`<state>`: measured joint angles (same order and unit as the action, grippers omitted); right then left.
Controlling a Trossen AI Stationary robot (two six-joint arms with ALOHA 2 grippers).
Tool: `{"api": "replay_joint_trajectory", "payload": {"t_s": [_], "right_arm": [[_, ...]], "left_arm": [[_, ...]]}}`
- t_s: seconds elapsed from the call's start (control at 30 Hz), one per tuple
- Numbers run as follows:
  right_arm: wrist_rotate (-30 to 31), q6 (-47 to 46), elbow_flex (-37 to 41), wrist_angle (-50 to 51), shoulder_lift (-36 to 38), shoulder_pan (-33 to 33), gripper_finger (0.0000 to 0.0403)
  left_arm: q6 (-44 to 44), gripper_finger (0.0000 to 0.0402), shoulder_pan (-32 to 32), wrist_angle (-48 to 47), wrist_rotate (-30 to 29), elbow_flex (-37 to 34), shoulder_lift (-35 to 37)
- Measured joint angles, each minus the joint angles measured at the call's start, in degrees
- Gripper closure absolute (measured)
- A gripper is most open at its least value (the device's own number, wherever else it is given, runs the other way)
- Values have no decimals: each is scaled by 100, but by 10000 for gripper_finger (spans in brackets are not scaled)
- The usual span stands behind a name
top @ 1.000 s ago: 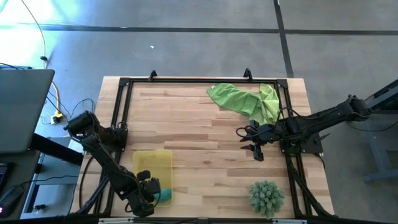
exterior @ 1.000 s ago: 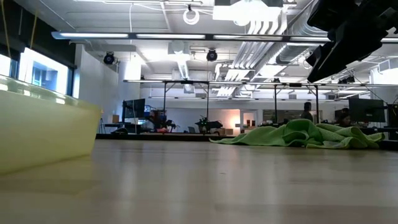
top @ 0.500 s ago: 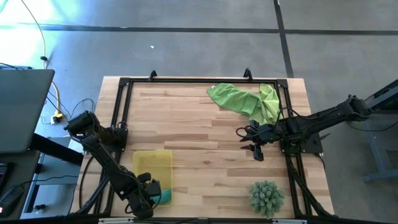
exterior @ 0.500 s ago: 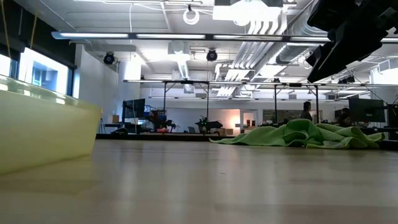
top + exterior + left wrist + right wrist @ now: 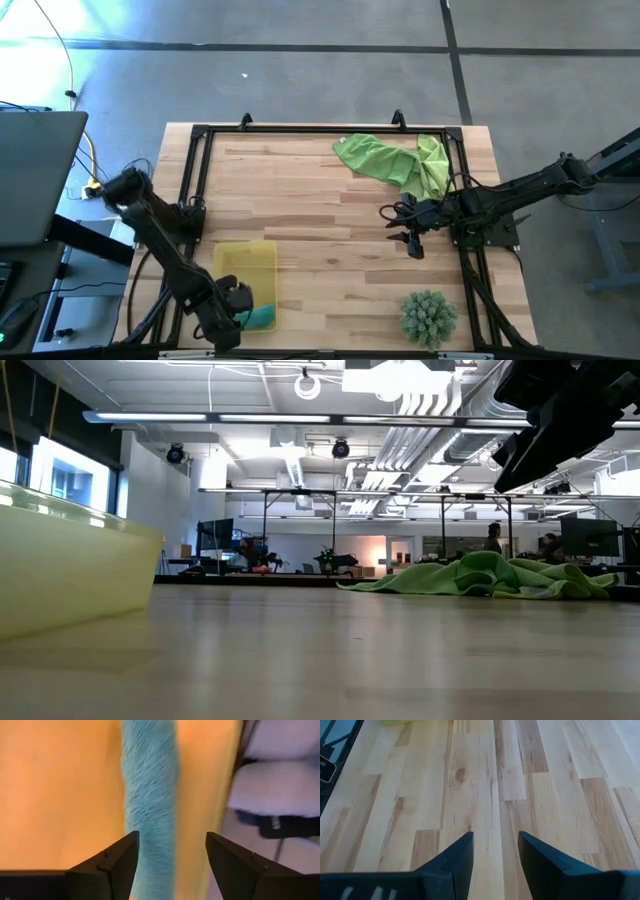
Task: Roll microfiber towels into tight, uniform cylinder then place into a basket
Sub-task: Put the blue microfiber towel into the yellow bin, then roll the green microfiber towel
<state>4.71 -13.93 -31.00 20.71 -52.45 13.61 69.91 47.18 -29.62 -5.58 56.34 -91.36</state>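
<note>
The left gripper (image 5: 170, 857) stands with its jaws apart, straddling the rolled teal towel (image 5: 150, 805), which lies directly between and ahead of the fingers on the floor of the yellow basket (image 5: 60, 795). From above, this gripper (image 5: 232, 300) sits at the basket's (image 5: 250, 262) near end with the teal roll (image 5: 262, 317) just beside it. Compared with a second ago, the left arm's elbow has swung outward and the gripper has drawn back slightly from the roll. The right gripper (image 5: 495, 852), jaws apart and empty over bare table (image 5: 480, 780), has not moved; the lime green towels (image 5: 395, 160) lie crumpled beyond it, the spiky plant (image 5: 428, 316) well to its other side.
</note>
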Motion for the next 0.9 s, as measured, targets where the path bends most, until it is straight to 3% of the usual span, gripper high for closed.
{"api": "replay_joint_trajectory", "payload": {"t_s": [0.1, 0.2, 0.37, 0.53, 0.63, 0.73, 0.9], "right_arm": [[0, 0, 0, -2, 0, 0, 256], [0, 0, 0, -1, 0, 0, 256], [0, 0, 0, 0, 0, 0, 256], [0, 1, 0, 2, 0, 0, 256], [0, 2, 0, 2, 0, 0, 256], [0, 0, 0, 0, 0, 0, 256], [0, 0, 0, 0, 0, 0, 256]], "left_arm": [[-2, 183, -74, -191, -204, 7, 457], [-94, 183, -178, -600, -832, 4, 812], [-1009, 183, -638, -450, -2716, 4, 1097], [-2542, 183, -1406, 541, -4512, 6, 1046], [-3034, 183, -1985, 1337, -5328, -2, 859], [-3201, 183, -2540, 2147, -5465, 0, 687], [-3259, 183, -3273, 2921, -4407, 0, 277]]}}
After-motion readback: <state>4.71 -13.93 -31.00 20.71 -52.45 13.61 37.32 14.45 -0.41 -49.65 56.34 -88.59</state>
